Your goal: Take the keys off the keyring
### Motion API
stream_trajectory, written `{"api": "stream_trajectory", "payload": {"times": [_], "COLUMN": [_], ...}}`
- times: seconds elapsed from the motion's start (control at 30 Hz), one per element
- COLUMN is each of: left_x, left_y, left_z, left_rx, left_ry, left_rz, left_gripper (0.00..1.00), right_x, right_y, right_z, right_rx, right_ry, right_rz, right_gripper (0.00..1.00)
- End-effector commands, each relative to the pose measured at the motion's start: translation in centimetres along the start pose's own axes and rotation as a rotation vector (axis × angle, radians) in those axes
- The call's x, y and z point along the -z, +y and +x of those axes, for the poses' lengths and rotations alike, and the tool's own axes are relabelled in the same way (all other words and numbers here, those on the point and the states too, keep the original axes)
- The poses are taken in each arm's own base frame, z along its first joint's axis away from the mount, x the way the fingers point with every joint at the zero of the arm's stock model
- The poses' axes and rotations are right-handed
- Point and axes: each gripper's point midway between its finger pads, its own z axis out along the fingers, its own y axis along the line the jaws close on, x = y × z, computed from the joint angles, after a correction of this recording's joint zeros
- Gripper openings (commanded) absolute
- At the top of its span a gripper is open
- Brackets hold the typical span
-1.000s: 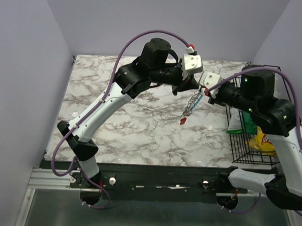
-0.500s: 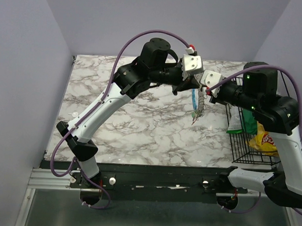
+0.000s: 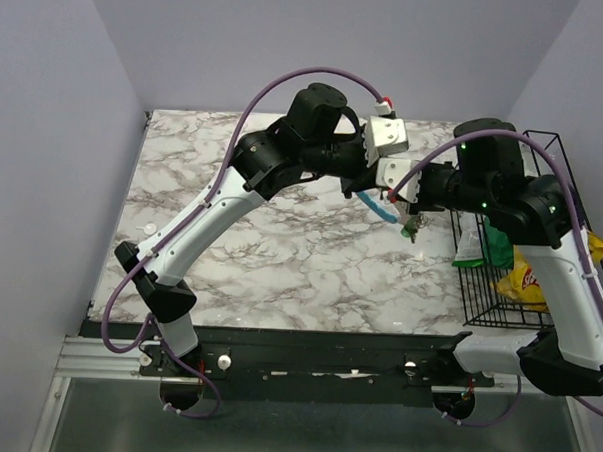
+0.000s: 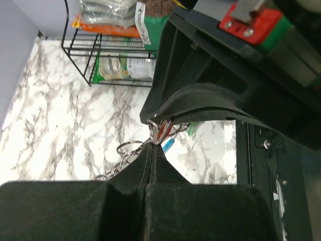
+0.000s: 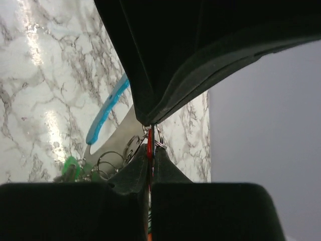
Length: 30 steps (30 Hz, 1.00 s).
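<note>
Over the table both arms fold inward, tips meeting. The left gripper pinches the keyring, the right gripper a red key.

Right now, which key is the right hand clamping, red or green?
The red key, seen edge-on between the right hand's fingertips. The green key hangs free to one side among small metal rings.

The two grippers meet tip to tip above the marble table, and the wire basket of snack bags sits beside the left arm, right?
No: the wire basket sits beside the right arm, as the top view shows. The rest holds.
</note>
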Motion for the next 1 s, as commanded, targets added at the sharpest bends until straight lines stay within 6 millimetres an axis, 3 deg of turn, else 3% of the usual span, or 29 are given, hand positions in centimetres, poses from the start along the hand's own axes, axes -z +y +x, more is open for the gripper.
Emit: {"api": "stream_trajectory", "payload": {"times": [0.0, 0.33, 0.4, 0.43, 0.57, 0.77, 0.97], "left_x": [-1.4, -2.1, -2.3, -2.3, -2.4, -2.3, -1.7], "left_y": [-0.2, 0.7, 0.8, 0.9, 0.8, 0.4, 0.6], "left_z": [-0.6, 0.5, 0.7, 0.7, 0.6, 0.4, 0.2], "left_rx": [0.012, 0.025, 0.031, 0.034, 0.035, 0.035, 0.016], "left_ry": [-0.023, 0.007, 0.011, 0.01, 0.007, -0.001, 0.002], "left_rz": [-0.008, -0.056, -0.065, -0.069, -0.056, -0.037, -0.064], "left_gripper": [0.0, 0.0, 0.01, 0.13, 0.22, 0.23, 0.2], "right_x": [-1.1, 0.1, -0.1, -0.2, -0.3, -0.4, 0.2], "right_y": [1.1, 0.4, 0.5, 0.6, 0.1, -1.5, -1.8], "right_z": [-1.9, -3.6, -3.4, -3.3, -2.7, -0.9, 0.3], "right_rx": [0.091, 0.141, 0.151, 0.153, 0.167, 0.179, 0.181], "right_ry": [-0.061, -0.105, -0.096, -0.09, -0.058, 0.044, 0.084], "right_rz": [-0.081, -0.072, -0.078, -0.078, -0.056, 0.02, 0.032], "right_gripper": [0.01, 0.01, 0.01, 0.01, 0.01, 0.01, 0.01]}}
